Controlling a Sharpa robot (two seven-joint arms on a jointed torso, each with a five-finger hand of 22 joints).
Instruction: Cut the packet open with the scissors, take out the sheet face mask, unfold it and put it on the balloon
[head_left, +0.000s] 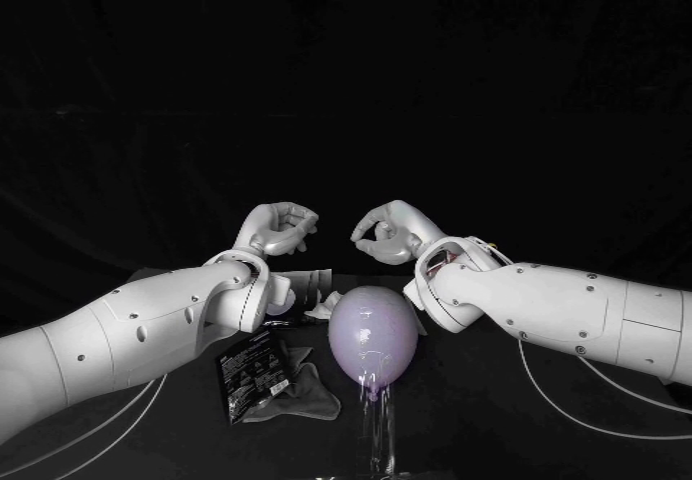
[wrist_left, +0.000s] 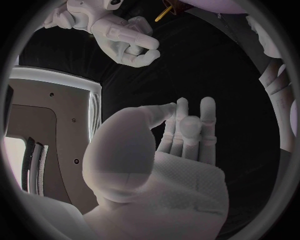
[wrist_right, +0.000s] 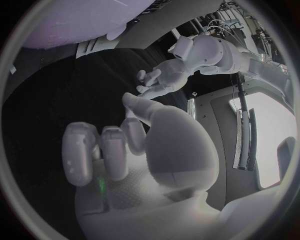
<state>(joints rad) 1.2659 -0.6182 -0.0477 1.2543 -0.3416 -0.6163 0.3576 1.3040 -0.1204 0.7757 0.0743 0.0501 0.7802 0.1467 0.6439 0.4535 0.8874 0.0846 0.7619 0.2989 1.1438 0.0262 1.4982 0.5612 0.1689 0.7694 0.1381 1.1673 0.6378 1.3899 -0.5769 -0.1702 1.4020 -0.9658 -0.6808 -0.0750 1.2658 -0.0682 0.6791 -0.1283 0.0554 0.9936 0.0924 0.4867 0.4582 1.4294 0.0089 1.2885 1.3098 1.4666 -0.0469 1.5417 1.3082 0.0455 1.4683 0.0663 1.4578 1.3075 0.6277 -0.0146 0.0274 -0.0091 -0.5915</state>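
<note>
A black backdrop (head_left: 346, 100) takes up the whole upper half of the head view and runs from edge to edge. Its surface is faintly mottled, much like cloth, and no seam or corner can be made out in it. Below it lies the black table (head_left: 490, 420), whose top reads as a slightly paler, dull grey toward the near side. Its far edge shows as a thin line on the left, where it meets the backdrop. The light is dim and even, casts no hard shadow on the table and fades quickly into darkness toward the back. The same black (wrist_left: 206, 75) stands behind only some of what shows in the left wrist view, and likewise (wrist_right: 69, 95) in the right wrist view.
</note>
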